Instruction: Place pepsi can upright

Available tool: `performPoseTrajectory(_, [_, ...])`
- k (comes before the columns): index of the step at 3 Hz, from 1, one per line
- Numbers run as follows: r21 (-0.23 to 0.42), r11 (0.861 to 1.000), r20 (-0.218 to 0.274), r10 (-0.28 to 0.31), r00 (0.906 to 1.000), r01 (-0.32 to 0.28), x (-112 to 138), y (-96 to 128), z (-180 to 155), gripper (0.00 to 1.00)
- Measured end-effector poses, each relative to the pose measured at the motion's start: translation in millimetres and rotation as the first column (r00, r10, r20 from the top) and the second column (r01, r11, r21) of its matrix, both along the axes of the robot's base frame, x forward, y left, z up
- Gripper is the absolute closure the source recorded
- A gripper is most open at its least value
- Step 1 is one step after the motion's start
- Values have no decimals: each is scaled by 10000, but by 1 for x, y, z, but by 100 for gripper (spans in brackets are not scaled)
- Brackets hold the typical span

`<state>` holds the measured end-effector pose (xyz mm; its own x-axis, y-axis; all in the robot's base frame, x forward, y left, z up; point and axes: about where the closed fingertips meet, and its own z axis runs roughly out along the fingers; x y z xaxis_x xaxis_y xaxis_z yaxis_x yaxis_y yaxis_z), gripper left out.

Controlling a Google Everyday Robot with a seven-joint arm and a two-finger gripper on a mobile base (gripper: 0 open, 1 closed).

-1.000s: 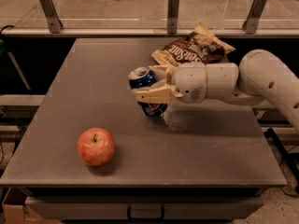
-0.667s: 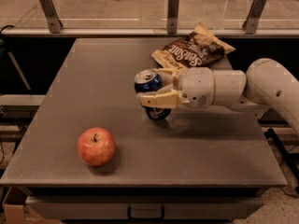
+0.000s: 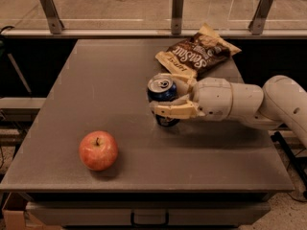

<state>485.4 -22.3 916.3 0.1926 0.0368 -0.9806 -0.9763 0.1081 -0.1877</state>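
Observation:
The pepsi can (image 3: 161, 92) is dark blue with a silver top and pull tab. It stands nearly upright on the grey table (image 3: 96, 85), a little right of the middle, its base touching or just above the surface. My gripper (image 3: 169, 98) reaches in from the right and is opening around the can, one cream finger (image 3: 173, 111) across its front and the other behind it. The white arm (image 3: 249, 102) runs off to the right edge.
A brown snack bag (image 3: 196, 56) lies just behind the can and gripper. A red apple (image 3: 98, 150) sits near the table's front left. A railing with metal posts (image 3: 177, 11) runs along the table's far edge.
The gripper with the can has moved slightly right. The can stays upright. The apple and bag have not moved.

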Motion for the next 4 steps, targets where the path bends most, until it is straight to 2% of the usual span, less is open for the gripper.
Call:
performPoseTrajectory(2, [269,9996,298,16,9996,-24,0,-10,-1,4])
performPoseTrajectory(3, [296,9996,264,-29,9996,22,1,-12,-2,0])
performPoseTrajectory(4, [256,9995,146,-201,9997,197,1,-17,-4,0])
